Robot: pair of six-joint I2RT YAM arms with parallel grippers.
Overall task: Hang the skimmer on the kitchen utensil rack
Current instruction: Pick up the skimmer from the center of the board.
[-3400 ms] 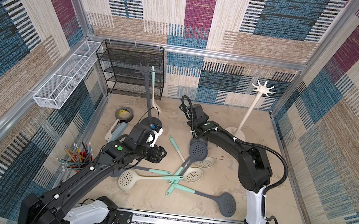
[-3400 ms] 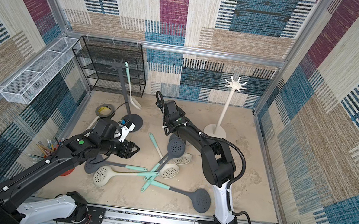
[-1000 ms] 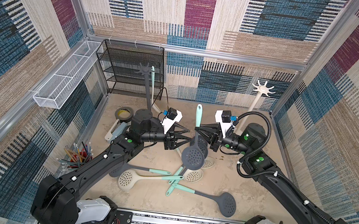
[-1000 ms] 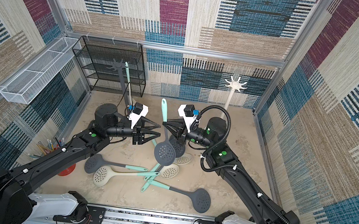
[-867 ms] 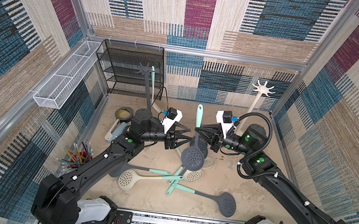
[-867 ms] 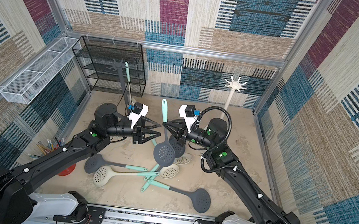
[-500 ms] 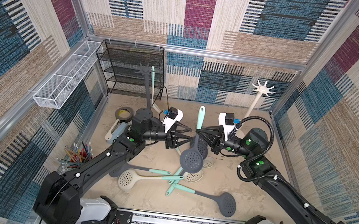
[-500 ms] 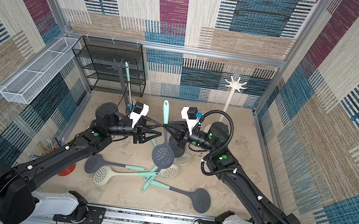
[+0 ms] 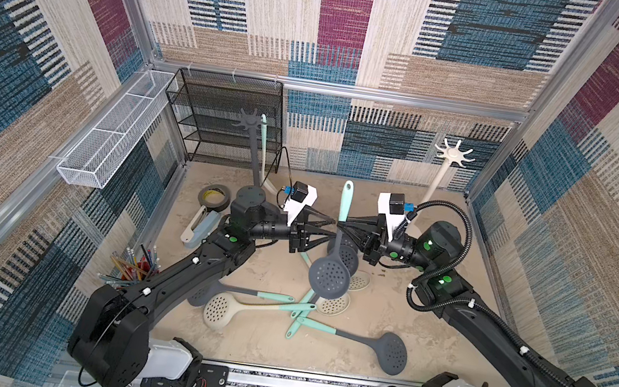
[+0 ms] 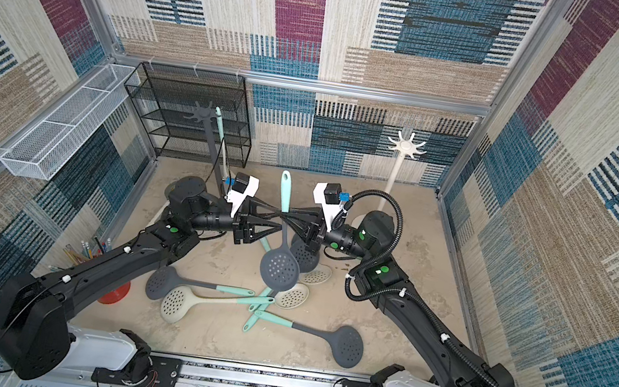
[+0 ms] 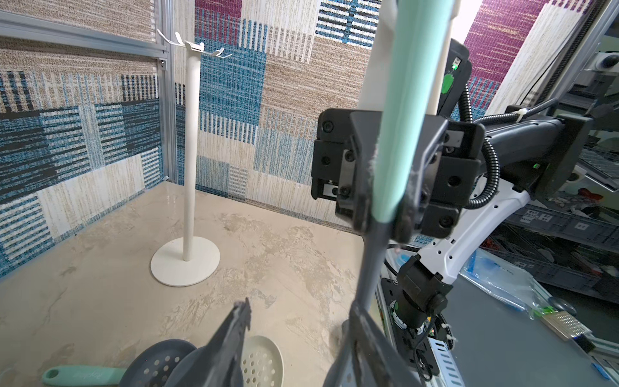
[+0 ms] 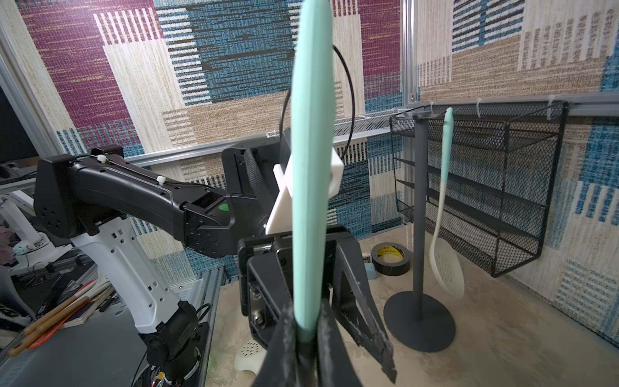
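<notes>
**Two tools at one skimmer: right one clenched on it, left one spread**

1. Held item. The skimmer (image 9: 329,277) is off the tabletop (image 9: 375,323), near upright over the middle of the work area, with its grey perforated head down and its teal handle up. In both top views the head hangs above the loose skimmers (image 9: 392,353) scattered below.

2. Right tool (image 9: 340,224). It is clenched on the skimmer where the teal handle meets the grey shaft. The left wrist view shows both of its fingers pressed against the handle from opposite sides.

3. Left tool (image 9: 329,229). It faces the right tool from the opposite side at the same height. Its jaws are spread and grasp nothing. One finger (image 11: 363,335) lies close beside the grey shaft, but I cannot tell whether it touches. The other finger (image 11: 231,338) stands clear of the shaft.

4. Racks. The grey utensil rack (image 9: 252,160) stands at the rear on the left arm's side, in front of a black mesh shelf (image 9: 222,122). A cream skimmer (image 12: 447,268) with a teal handle hangs from one of its hooks. The white utensil rack (image 9: 453,154) stands at the rear on the right arm's side, and no utensil is visible on it. The held skimmer is well apart from both racks and lies between them.
</notes>
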